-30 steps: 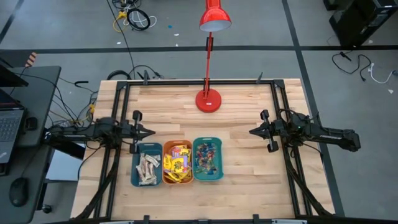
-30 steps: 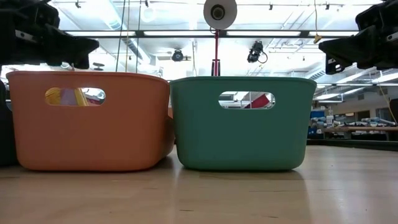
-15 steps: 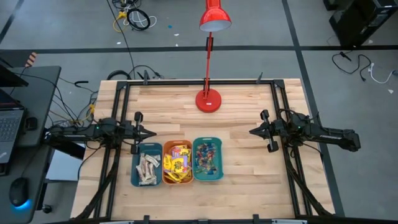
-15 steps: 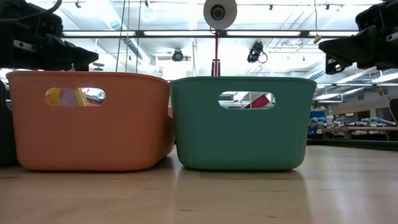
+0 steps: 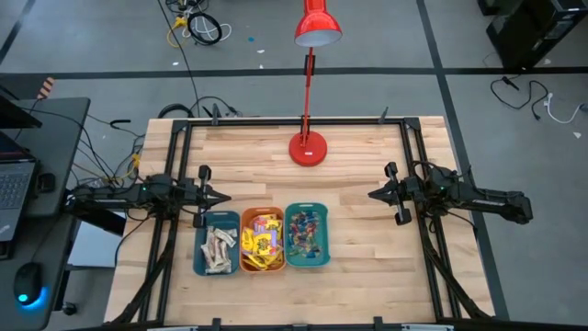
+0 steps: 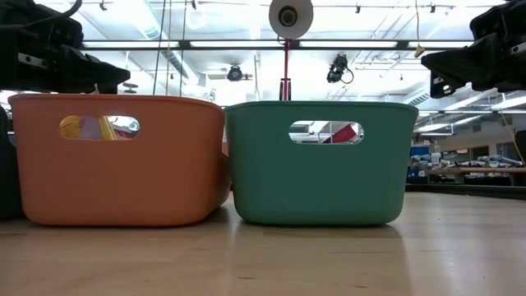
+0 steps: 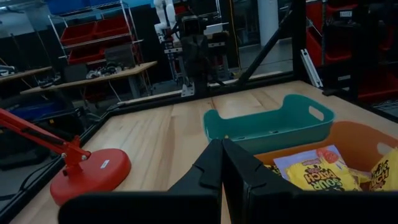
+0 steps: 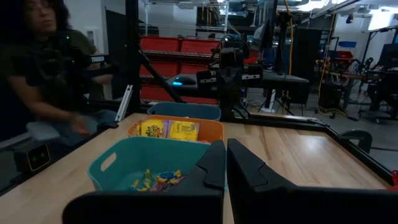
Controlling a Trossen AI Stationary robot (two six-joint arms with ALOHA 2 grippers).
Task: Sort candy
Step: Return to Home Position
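A: Checking bins: what holds what?
B: Blue bin (image 5: 197,248): beige bars (image 5: 218,250). Orange bin (image 5: 262,211): yellow packets (image 5: 262,244). Teal bin (image 5: 327,241): tiny colourful pieces (image 5: 305,234).
A: Grippers?
B: Left gripper (image 5: 226,196) near the blue bin, right gripper (image 5: 370,194) well apart; both pinched closed, empty.

Candy (image 5: 262,241) in three bins (image 5: 307,264) side by side, lamp (image 5: 308,147) behind
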